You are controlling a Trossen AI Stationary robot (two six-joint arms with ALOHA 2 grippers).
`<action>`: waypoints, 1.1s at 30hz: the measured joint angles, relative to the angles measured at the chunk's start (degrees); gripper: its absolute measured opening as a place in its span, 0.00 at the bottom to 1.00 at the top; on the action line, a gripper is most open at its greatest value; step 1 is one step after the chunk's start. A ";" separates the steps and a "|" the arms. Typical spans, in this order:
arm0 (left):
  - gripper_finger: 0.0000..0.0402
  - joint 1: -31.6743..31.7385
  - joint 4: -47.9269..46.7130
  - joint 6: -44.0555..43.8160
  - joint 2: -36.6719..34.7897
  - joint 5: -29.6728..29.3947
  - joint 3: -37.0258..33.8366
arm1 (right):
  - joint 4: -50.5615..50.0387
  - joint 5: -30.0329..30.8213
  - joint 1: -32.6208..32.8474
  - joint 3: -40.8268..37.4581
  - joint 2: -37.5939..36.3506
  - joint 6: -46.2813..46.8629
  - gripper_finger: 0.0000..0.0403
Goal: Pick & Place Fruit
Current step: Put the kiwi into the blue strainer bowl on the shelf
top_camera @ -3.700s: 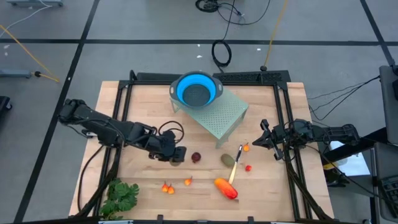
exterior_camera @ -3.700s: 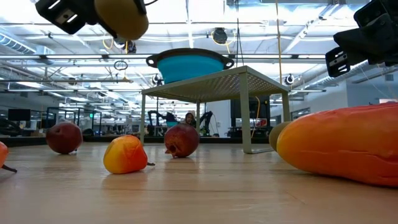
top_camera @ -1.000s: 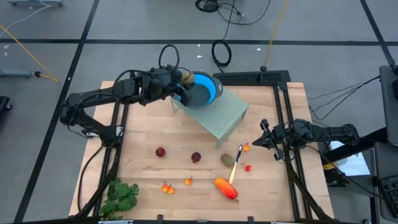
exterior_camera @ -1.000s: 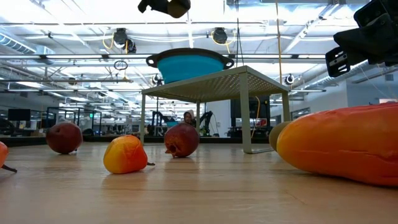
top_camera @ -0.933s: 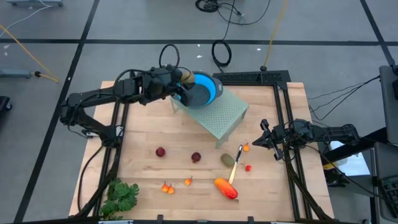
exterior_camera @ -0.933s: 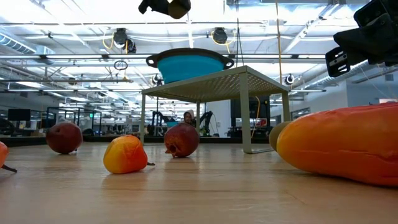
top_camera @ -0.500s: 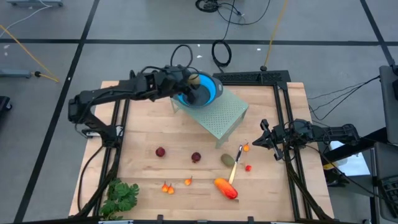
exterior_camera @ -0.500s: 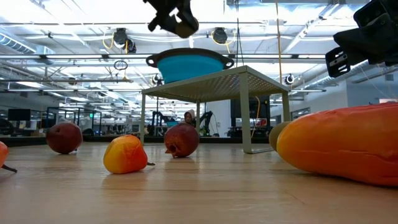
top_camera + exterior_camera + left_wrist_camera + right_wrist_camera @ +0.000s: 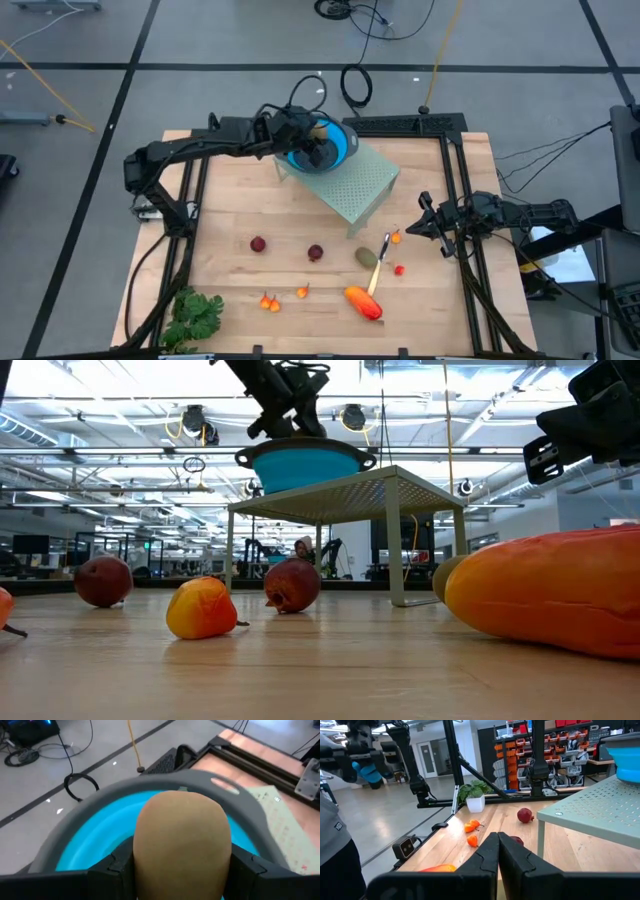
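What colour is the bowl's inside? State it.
Bright blue inside the bowl, grey rim; left wrist view shows it best.

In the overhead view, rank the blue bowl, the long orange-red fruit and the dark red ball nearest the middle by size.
1. Blue bowl, partly hidden by the left arm.
2. Long orange-red fruit.
3. Dark red ball.

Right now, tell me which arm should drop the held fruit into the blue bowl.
Left. Its gripper hangs right over the blue bowl with the tan fruit clamped in its jaws. The right gripper waits shut and empty at the table's right edge.
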 joint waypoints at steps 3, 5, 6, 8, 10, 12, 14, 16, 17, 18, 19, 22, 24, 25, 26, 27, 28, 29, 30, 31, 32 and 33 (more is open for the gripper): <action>0.49 0.00 -0.72 0.03 1.07 0.81 0.00 | 0.00 -0.02 0.00 0.00 0.00 0.00 0.00; 0.49 0.00 -0.69 -0.01 1.74 1.03 0.00 | 0.00 -0.02 0.00 0.00 0.00 0.00 0.00; 0.49 -0.03 -0.83 0.02 1.93 1.14 0.00 | 0.00 -0.02 0.00 0.00 0.00 0.00 0.00; 0.49 0.00 -1.83 0.08 2.20 1.08 -0.02 | 0.00 -0.02 0.00 0.00 0.00 0.00 0.00; 0.49 0.00 -1.73 0.08 2.60 1.04 -0.02 | 0.00 -0.02 0.00 0.00 0.00 0.00 0.00; 0.49 0.00 -2.99 0.12 2.72 0.96 -0.07 | -0.01 -0.02 0.00 0.00 0.00 0.00 0.00; 0.49 0.00 -4.00 0.03 2.69 0.94 -0.07 | 0.00 -0.02 0.00 0.00 0.00 0.00 0.00; 0.49 0.00 -6.21 -0.02 2.65 0.92 -0.07 | 0.00 -0.02 0.00 0.00 0.00 0.00 0.00; 0.49 0.00 -7.26 -0.03 2.67 0.92 -0.07 | 0.00 -0.02 0.00 0.00 0.00 0.00 0.00; 0.49 0.00 -8.21 -0.06 2.67 0.80 -0.07 | 0.00 -0.02 0.00 0.00 0.00 0.00 0.00; 0.49 0.00 -9.04 -0.19 2.67 0.39 -0.07 | -0.01 -0.02 0.00 0.00 0.00 0.00 0.00; 0.49 0.00 -10.97 -0.27 2.67 -0.59 -0.07 | -0.01 -0.02 0.00 0.00 0.00 0.00 0.00; 0.49 0.00 -11.42 -0.29 2.67 -0.59 -0.07 | 0.00 -0.02 0.00 0.00 0.00 0.00 0.00; 0.49 0.00 -11.30 -0.40 2.67 -0.59 -0.07 | 0.00 -0.02 0.00 0.00 0.00 0.00 0.00; 0.49 0.00 -11.22 -0.47 2.67 -0.59 -0.07 | 0.00 -0.02 0.00 0.00 0.00 0.00 0.00; 0.49 0.00 -11.25 -0.47 2.67 -0.59 -0.07 | 0.00 -0.02 0.00 0.00 0.00 0.00 0.00; 0.49 0.00 -11.33 -0.47 2.67 -0.59 -0.07 | -0.01 -0.03 0.00 0.00 0.00 0.00 0.00; 0.49 0.00 -11.34 -0.47 2.67 -0.58 -0.07 | 0.00 -0.02 0.00 0.00 0.00 0.00 0.00; 0.49 0.00 -11.32 -0.47 2.67 -0.57 -0.07 | 0.00 -0.02 0.00 0.00 0.00 0.00 0.00; 0.49 0.00 -11.31 -0.47 2.67 -0.57 -0.07 | 0.00 -0.02 0.00 0.00 0.00 0.00 0.00; 0.49 0.00 -11.33 -0.47 2.67 -0.57 -0.07 | 0.00 -0.02 0.00 0.00 0.00 0.00 0.00; 0.49 0.00 -11.35 -0.47 2.67 -0.57 -0.07 | 0.00 -0.02 0.00 0.00 0.00 0.00 0.00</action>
